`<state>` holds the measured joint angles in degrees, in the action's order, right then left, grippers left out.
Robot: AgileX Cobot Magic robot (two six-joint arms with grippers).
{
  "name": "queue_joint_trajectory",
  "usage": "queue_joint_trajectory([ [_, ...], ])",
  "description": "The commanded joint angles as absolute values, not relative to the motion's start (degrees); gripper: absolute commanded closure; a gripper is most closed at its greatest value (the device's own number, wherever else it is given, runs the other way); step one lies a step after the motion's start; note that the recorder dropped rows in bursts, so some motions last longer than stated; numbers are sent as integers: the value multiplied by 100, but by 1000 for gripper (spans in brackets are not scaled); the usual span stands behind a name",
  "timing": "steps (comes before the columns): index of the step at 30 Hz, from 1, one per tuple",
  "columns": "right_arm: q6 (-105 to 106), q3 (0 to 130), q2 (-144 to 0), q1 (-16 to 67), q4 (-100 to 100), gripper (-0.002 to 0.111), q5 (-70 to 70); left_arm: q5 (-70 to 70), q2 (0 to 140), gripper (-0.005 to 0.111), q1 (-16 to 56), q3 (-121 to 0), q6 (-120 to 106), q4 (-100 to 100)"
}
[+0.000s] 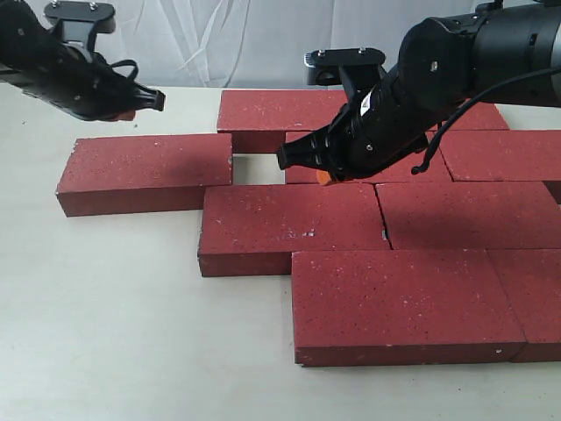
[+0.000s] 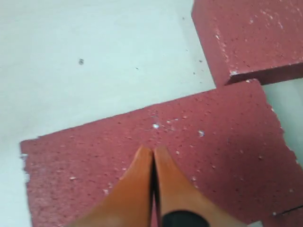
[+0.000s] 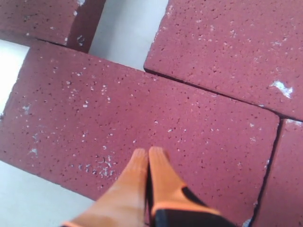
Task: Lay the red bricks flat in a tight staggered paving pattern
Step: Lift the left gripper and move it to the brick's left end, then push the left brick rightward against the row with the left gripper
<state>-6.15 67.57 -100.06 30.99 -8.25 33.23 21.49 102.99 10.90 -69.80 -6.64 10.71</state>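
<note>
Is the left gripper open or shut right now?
Shut, holding nothing. The left wrist view shows the orange fingers of the left gripper pressed together, nothing between them, over a red brick.

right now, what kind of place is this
Probably a robot lab bench, not a building site: red bricks lie on a plain pale tabletop, a white curtain hangs behind, with the left gripper and right gripper poised above.

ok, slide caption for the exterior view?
Left gripper and right gripper, both shut, over red bricks laid flat in staggered rows on a pale table; a gap shows beside the leftmost brick.
</note>
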Motion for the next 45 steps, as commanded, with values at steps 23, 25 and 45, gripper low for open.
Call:
queue_joint_trajectory([
  [23,-601,6769,-9956,3063,-801,109,3258,2325,10761,107,-741,-6701,-631,932],
  [25,-601,6769,-9956,3063,-801,109,3247,2271,10900,107,-741,-6701,-631,944],
  [45,-601,6769,-9956,3063,-801,109,3226,2296,11470,107,-718,-6701,-643,1534],
])
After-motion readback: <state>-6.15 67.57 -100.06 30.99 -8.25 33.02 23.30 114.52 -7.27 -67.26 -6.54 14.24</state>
